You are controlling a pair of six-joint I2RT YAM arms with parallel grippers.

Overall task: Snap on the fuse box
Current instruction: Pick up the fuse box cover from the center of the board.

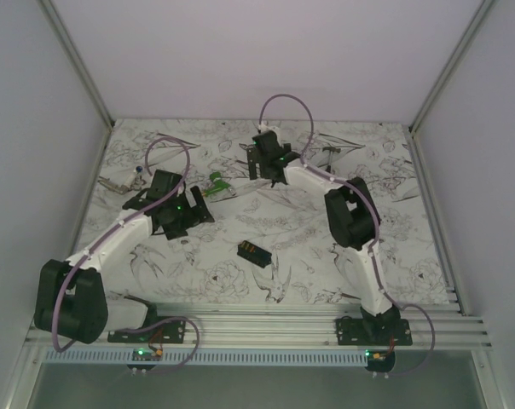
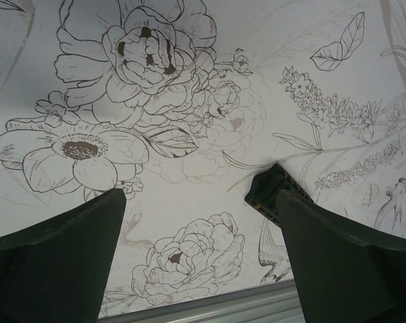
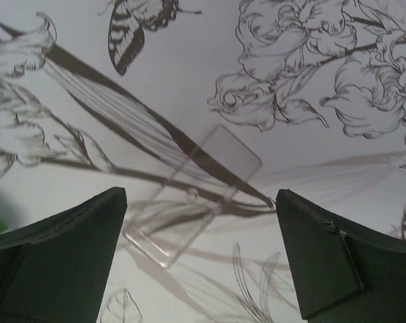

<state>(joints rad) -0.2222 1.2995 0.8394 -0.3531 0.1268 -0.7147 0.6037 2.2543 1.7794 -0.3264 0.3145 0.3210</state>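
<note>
The fuse box [image 1: 253,253] lay flat on the flower-printed surface [image 1: 402,230], towards the near middle. It sat between the two arms and apart from both grippers. Small orange pieces showed along its black top.

The left gripper [image 2: 199,198] hung above the surface with its jaws spread wide and nothing between them, only printed blossoms below. In the left wrist view a dark ridged corner [image 2: 269,187] peeked out just behind one finger. Whether it belonged to the fuse box could not be told. A strip of the metal rail [image 2: 210,311] ran along the bottom of that view.

The right gripper [image 3: 201,195] was farther back on the surface, also spread wide and empty. Beneath it, between the fingers, a clear plastic cover [image 3: 223,158] lay on the surface, untouched by either finger. A green blur sat at the left edge of the right wrist view.

From above, a small green piece [image 1: 216,184] lay between the two grippers, nearer the left one. A small metallic item [image 1: 117,181] rested near the far left edge, too small to identify.
</note>
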